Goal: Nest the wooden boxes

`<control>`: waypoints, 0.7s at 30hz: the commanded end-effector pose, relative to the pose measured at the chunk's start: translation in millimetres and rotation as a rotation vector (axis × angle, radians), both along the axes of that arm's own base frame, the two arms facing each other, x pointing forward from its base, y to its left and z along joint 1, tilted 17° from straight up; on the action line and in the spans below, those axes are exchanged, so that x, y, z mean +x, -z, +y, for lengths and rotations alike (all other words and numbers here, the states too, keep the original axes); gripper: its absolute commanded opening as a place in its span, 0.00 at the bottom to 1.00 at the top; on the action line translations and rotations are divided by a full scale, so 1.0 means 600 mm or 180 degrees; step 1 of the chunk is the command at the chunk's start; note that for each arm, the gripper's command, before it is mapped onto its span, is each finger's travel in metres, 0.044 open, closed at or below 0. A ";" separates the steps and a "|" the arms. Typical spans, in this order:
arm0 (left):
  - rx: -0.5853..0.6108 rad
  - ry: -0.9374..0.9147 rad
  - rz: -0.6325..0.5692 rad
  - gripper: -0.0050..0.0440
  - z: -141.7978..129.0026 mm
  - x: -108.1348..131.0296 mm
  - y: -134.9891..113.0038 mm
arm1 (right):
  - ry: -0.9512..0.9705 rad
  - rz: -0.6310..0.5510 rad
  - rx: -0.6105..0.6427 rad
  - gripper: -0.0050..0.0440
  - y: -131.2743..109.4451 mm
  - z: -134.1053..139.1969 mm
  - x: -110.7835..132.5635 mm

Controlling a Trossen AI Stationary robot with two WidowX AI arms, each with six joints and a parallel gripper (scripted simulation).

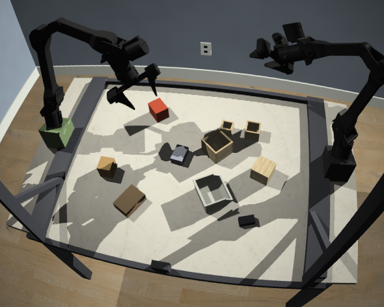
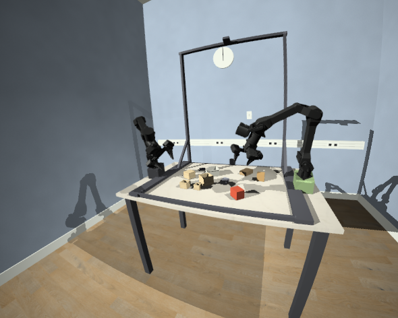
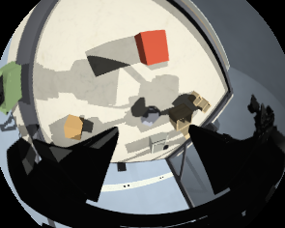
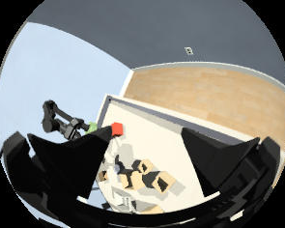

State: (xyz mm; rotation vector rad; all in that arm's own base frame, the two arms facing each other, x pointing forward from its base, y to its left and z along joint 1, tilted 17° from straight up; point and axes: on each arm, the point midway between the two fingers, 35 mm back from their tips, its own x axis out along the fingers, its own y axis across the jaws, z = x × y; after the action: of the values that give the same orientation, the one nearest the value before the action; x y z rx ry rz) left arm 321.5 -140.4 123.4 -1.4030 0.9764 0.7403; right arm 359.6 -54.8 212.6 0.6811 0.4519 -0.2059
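With its fingers apart, the left end effector, like the right end effector, likely preserves clearance above the desk, where three boxes sit upright beside an apparently inverted pale box.

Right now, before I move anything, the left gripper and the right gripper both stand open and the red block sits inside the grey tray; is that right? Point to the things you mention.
Not quite: the top view shows the red block [image 1: 158,109] [image 2: 237,193] [image 3: 154,47] [image 4: 117,129] on the table, well outside the grey tray [image 1: 199,192] [image 2: 212,168] [image 3: 159,140] [image 4: 123,200]. The left gripper [image 1: 145,102] [image 2: 241,164] [image 3: 155,129] [image 4: 87,142] and right gripper [image 1: 258,60] [image 2: 164,163] [image 3: 257,99] [image 4: 147,130] do both stand open.
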 end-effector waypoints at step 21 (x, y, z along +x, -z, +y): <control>0.2250 0.3958 0.0870 0.92 -0.045 -0.140 0.044 | -0.1073 0.0618 -0.2462 0.92 0.135 -0.036 -0.134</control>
State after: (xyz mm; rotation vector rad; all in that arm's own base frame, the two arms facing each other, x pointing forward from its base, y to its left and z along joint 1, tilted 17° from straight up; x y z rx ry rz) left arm 243.2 -163.3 93.9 -0.1556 1.3341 0.3323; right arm 288.9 -73.7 134.0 -0.0644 0.6224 -0.1262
